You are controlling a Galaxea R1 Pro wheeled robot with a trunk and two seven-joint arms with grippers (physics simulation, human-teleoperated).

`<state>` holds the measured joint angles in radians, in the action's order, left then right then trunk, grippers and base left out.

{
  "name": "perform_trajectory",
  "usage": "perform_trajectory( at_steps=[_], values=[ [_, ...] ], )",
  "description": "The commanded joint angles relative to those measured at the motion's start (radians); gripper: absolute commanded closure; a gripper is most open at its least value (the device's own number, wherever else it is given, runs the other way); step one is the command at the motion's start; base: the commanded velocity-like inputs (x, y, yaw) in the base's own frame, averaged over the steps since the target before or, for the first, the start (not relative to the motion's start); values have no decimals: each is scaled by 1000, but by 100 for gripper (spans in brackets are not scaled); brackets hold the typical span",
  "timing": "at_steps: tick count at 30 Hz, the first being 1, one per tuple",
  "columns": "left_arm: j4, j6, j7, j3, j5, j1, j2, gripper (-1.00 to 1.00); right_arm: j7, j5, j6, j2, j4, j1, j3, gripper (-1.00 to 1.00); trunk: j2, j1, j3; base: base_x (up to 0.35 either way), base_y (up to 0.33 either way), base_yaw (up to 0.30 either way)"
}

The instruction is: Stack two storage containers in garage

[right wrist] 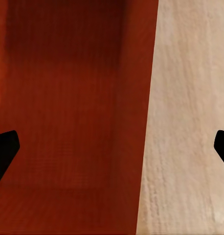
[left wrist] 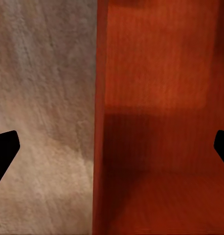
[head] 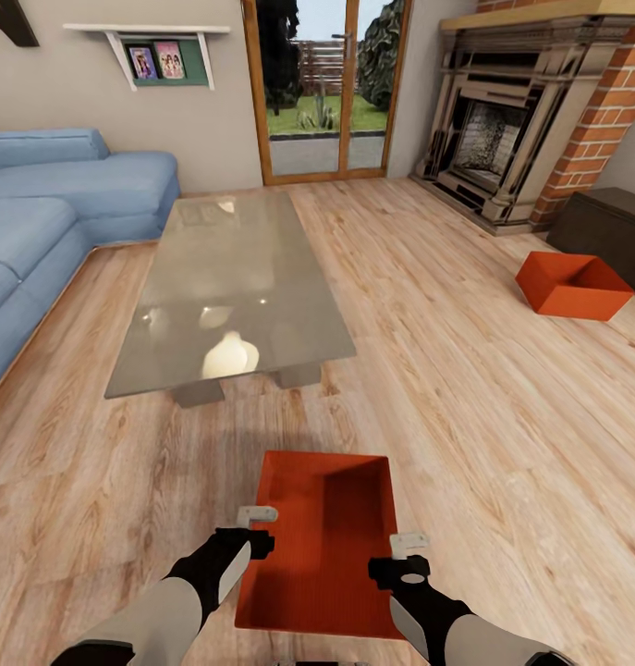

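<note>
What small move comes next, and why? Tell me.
Probably lower both claws: the left claw and right claw hang open, each straddling a side wall of the near container, which still sits on the wood floor.

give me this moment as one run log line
room: living room | near container: on wood floor between both grippers | left gripper: open | right gripper: open | far container: by fireplace
</note>
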<state>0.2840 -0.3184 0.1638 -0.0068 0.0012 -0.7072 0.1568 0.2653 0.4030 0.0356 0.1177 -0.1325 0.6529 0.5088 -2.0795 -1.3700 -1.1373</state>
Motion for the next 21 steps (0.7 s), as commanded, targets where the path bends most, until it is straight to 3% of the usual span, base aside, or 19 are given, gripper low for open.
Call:
perform_trajectory(
  at_steps=[1,17,21],
  values=[
    [2,-5,3,-1,0,0,0,-100,3,10,4,0,1,1,7,-100,-8,-4,-4,0,0,0],
    [-15,-5,3,-2,1,0,1,-100,2,11,4,-1,1,1,8,-100,-120,-65,-54,0,0,0],
    [-11,-5,3,-2,0,0,0,-100,2,11,5,-1,1,1,8,-100,-120,-65,-54,0,0,0]
  ],
)
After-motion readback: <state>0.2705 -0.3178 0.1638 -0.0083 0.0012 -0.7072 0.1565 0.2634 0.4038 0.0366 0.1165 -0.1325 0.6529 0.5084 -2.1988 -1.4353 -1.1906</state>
